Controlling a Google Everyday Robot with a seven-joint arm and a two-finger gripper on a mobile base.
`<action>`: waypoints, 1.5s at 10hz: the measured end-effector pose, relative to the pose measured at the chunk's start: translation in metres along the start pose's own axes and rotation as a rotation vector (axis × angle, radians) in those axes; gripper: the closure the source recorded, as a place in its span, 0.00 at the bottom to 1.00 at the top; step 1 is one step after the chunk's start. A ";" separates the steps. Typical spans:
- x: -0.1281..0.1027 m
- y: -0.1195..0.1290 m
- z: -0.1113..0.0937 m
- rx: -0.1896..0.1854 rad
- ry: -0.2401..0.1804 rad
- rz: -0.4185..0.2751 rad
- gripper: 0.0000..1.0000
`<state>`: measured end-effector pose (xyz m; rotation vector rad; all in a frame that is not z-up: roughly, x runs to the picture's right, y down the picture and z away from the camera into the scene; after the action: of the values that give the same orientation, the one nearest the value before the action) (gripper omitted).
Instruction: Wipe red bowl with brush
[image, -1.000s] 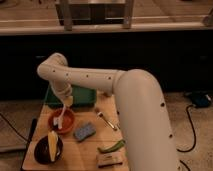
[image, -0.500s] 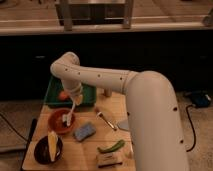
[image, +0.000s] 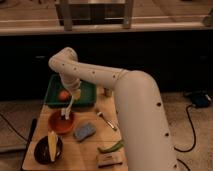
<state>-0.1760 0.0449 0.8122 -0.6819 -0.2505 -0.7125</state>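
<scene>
The red bowl (image: 62, 122) sits on the left part of the wooden table, just in front of a green tray. The brush (image: 67, 109) is slim and pale and slants down to the left, its white head resting inside the bowl's near-back area. My gripper (image: 75, 94) hangs from the white arm above the bowl's back right rim, over the tray's front edge, and is shut on the upper end of the brush handle.
The green tray (image: 85, 86) holds an orange-red round thing (image: 64, 95). A dark bowl (image: 41, 154) with a yellow item stands front left. A blue sponge (image: 85, 131), a utensil (image: 106, 120), a green item (image: 111, 147) and a blocky scrub brush (image: 110, 160) lie to the right.
The arm's upper joint has swung right and the gripper has shifted right and farther back over the tray's edge. The brush now leans more, with its head still in the red bowl.
</scene>
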 end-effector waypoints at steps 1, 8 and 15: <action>-0.013 -0.007 0.000 0.002 -0.010 -0.026 1.00; -0.024 0.023 0.006 0.002 -0.070 -0.063 1.00; -0.016 0.034 0.009 0.002 -0.092 -0.039 1.00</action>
<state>-0.1650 0.0782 0.7956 -0.7103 -0.3503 -0.7190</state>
